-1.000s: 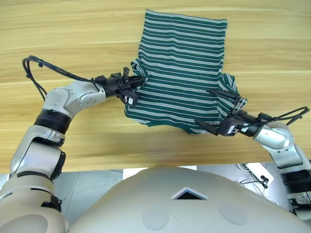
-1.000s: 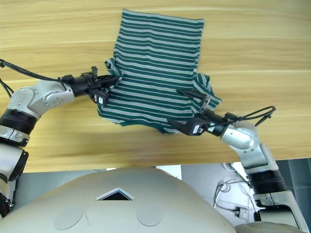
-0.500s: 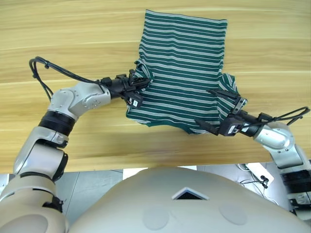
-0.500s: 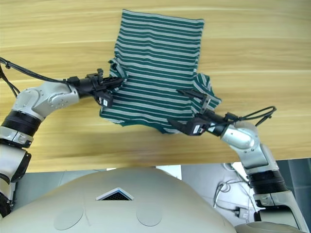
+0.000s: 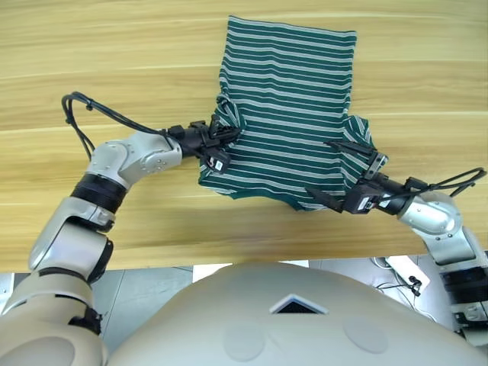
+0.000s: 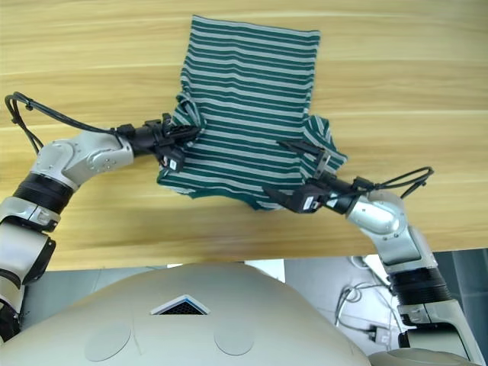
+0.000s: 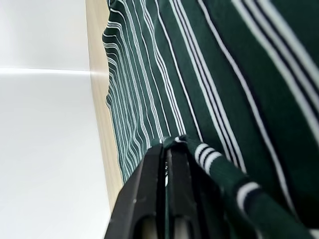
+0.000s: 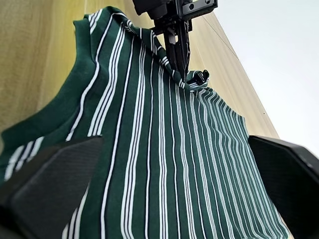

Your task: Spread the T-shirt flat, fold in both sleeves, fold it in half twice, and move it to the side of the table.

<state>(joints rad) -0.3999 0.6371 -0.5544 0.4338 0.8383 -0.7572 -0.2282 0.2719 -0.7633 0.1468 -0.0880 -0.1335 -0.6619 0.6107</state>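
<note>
**Desk:** Green-and-white striped knit, is it? Where does it lie?

**Photographer:** The T-shirt (image 5: 286,99) lies mostly flat with its straight hem at the far end. The pale wooden table (image 5: 91,61) runs out bare from under the T-shirt on every side. Both sleeves are rumpled in against the T-shirt's body.

**Desk:** And the claws?

**Photographer:** The left gripper (image 5: 229,134) is clenched on the T-shirt's left sleeve (image 5: 226,114), with a ridge of cloth pinched between its black fingers (image 7: 159,194). The right gripper (image 5: 319,168) is released and gapes wide. Its jaws straddle the T-shirt's near right corner, just nearer than the right sleeve (image 5: 360,131), and hold nothing.

**Desk:** How will the cloth handle?

**Photographer:** Light and limp, I'd judge, with no stiffness at all. It should drag and wrinkle rather than slide whole. The best hold is probably a sleeve cuff or a seam edge, pinched thin and lifted only a little.

**Desk:** The surface?

**Photographer:** Smooth wood, likely with little grip on the fabric. Nearer than the T-shirt, past the table's edge, there is grey floor with cables (image 5: 404,274).
</note>
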